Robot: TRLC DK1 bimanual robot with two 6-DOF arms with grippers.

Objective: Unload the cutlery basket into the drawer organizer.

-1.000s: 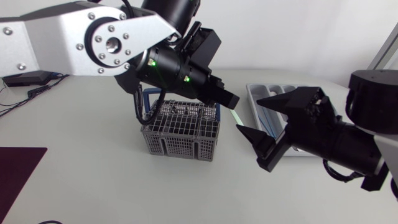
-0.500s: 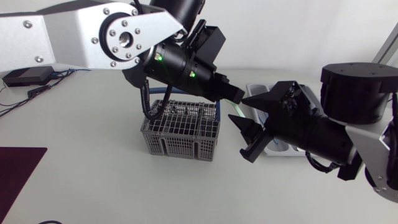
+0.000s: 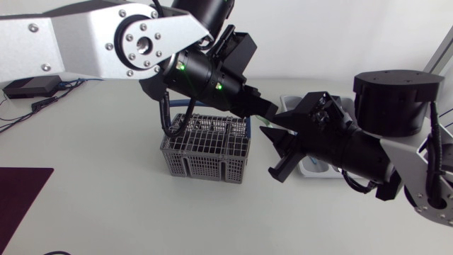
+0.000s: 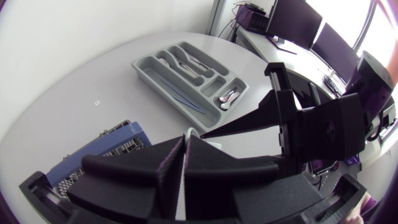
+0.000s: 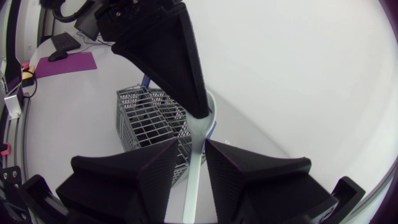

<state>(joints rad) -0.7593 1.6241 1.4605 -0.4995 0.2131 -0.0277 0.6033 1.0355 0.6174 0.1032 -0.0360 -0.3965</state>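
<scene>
Handing off mid-air with left tool [image 3: 267, 110] clamped on pale utensil [image 5: 196, 149], right tool [image 3: 275, 147] spread around it; could drop if released early.

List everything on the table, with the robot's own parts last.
cutlery basket: one, grey mesh, mid-table, below the left arm.
spoon: one, white, in the air beside the basket.
drawer organizer: one, grey, past the basket, on the right arm's side.
stored cutlery: several pieces, silver and blue, in the organizer's compartments.
mat: one, dark red, at the table's left edge.
left pincer: one, black, shut on the spoon.
right pincer: one, black, open, with the spoon's handle between its fingers.
</scene>
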